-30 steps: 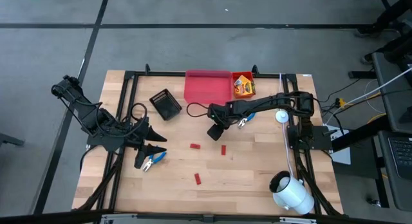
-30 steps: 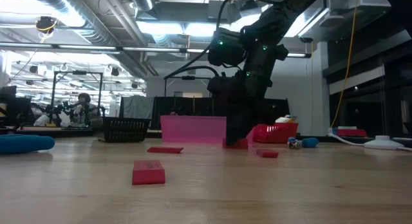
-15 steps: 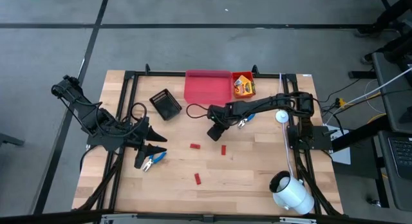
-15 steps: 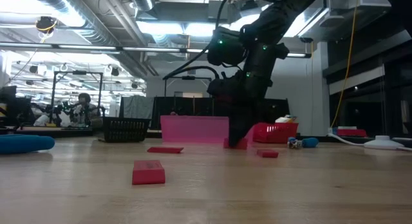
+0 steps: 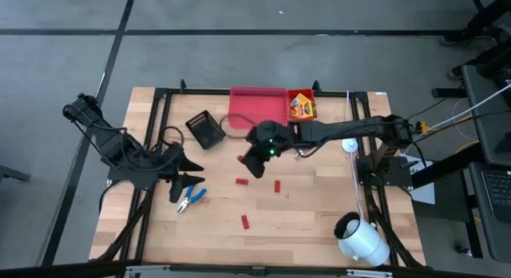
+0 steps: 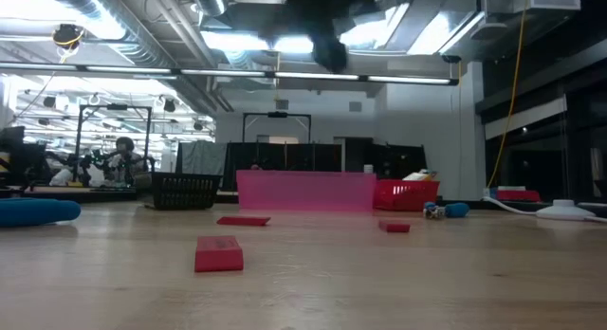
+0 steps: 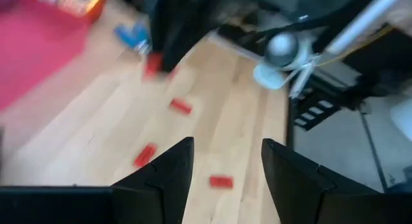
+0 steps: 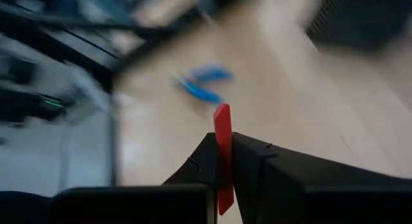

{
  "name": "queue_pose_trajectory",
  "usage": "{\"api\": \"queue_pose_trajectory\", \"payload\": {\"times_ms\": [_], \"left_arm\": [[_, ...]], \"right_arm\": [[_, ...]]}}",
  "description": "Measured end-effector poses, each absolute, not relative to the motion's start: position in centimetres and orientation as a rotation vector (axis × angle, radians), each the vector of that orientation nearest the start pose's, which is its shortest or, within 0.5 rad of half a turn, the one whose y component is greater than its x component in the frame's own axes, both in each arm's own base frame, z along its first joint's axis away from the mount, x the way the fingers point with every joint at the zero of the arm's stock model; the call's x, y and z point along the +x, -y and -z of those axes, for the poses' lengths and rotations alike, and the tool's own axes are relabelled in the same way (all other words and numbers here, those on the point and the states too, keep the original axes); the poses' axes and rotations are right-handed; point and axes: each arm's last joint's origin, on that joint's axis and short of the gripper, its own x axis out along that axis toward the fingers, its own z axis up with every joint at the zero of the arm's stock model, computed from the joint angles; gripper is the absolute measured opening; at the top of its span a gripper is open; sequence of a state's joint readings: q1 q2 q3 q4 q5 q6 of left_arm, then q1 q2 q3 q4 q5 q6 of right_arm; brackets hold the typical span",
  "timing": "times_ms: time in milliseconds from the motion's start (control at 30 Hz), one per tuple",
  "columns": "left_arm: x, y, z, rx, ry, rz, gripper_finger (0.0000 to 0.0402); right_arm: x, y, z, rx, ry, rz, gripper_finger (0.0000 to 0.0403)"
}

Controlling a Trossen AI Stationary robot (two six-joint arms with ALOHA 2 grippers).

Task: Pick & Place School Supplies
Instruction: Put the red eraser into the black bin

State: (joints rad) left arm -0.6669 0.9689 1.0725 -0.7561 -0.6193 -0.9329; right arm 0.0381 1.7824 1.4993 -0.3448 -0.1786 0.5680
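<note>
My right gripper (image 5: 247, 163) hangs above the middle of the table, shut on a small red piece (image 8: 222, 137). Three more red pieces (image 5: 241, 180) (image 5: 277, 186) (image 5: 245, 222) lie flat on the wood near it. My left gripper (image 5: 182, 184) is open and empty at the table's left, just beside a blue-handled plier tool (image 5: 190, 200) lying flat. A second blue tool (image 6: 446, 210) lies under my right arm. Crayon boxes (image 5: 302, 108) sit in the orange bin (image 5: 301, 93) at the far edge. My right gripper pinches the red piece between its two fingers, on its two flat faces (image 8: 223, 161). The piece stands on edge in the hold, and one end (image 8: 221, 114) sticks out past the fingertips. It is lifted clear of the table.
A pink bin (image 5: 257, 109) stands at the far edge next to the orange one, and a black mesh bin (image 5: 205, 130) stands to its left. A large white cylinder (image 5: 359, 238) lies at the near right corner. Cables run along the right rail.
My right gripper has risen from the table with the red piece and gone toward the table's left edge. In the low view it has gone up out of the middle of the picture, so the pink bin behind it now shows whole.
</note>
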Motion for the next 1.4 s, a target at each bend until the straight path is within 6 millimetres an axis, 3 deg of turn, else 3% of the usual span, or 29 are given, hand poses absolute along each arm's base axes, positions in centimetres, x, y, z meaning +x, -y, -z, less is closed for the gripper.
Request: {"api": "queue_pose_trajectory", "payload": {"times_ms": [100, 233, 333, 667, 967, 1400], "left_arm": [[15.8, 9.6, -34.6, -0.567, -0.522, -0.222, 0.0180], [16.6, 9.1, -36.0, -0.570, -0.396, -0.185, 0.0190], [17.1, 8.5, -36.9, -0.552, -0.317, -0.185, 0.0207], [19.0, 7.3, -36.9, -0.518, -0.324, -0.126, 0.0232], [20.5, 6.3, -36.6, -0.518, -0.349, -0.071, 0.0215], [20.8, 6.3, -36.6, -0.535, -0.360, -0.023, 0.0171]], "right_arm": [[41.0, -2.9, -31.9, 0.579, -0.587, -0.173, 0.0018], [41.3, -3.5, -33.4, 0.596, -0.500, -0.300, 0.0018], [41.3, -3.4, -33.4, 0.609, -0.498, -0.290, 0.0018], [41.4, -4.5, -33.8, 0.598, -0.464, -0.321, 0.0018], [41.5, -5.1, -34.3, 0.592, -0.417, -0.345, 0.0018], [41.5, -5.1, -34.3, 0.588, -0.412, -0.325, 0.0018]]}}
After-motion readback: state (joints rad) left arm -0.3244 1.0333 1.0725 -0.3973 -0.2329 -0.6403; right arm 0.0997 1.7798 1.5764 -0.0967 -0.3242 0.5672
